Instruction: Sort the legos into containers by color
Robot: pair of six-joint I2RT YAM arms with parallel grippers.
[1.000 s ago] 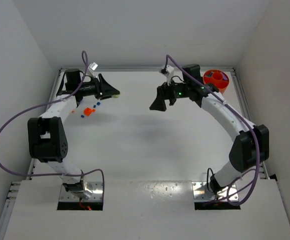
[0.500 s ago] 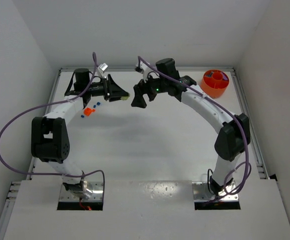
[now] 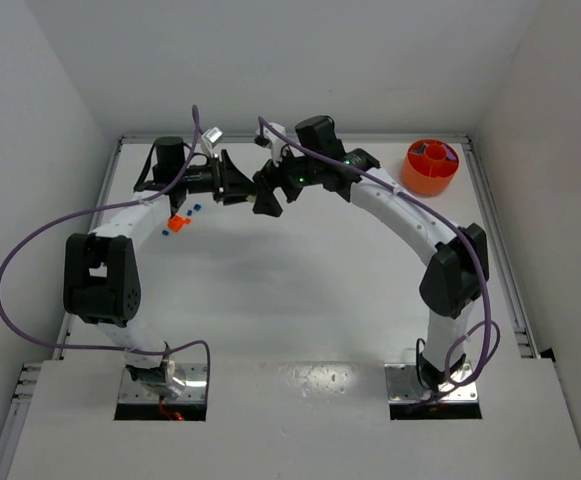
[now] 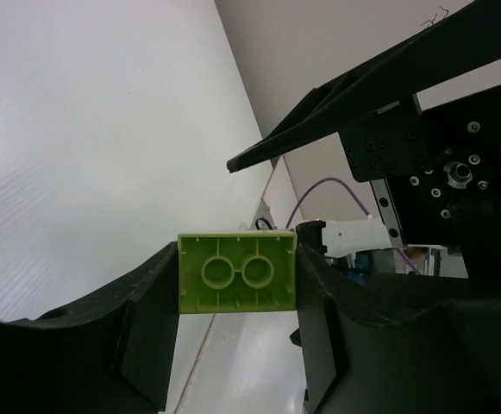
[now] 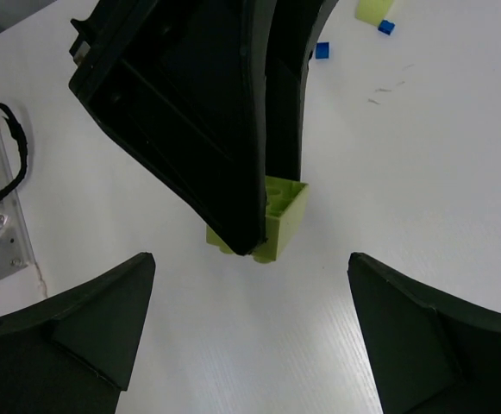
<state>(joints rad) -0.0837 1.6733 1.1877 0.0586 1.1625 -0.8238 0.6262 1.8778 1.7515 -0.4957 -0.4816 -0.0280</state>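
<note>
Gripping yellow-green lego (image 4: pixel 236 273), hollow underside (two tubes), left fingers (image 4: pixel 147 336)

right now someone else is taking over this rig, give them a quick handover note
Left gripper: shut on a yellow-green lego, near the far middle of the table.
Right gripper: open, empty, facing that lego at close range; looks like a handover.
Orange bowl: far right corner, blue and purple pieces already inside.
Loose at far left: an orange-red lego and small blue legos.
Left to do: get the yellow-green lego into the bowl, then sort the loose ones.
</note>
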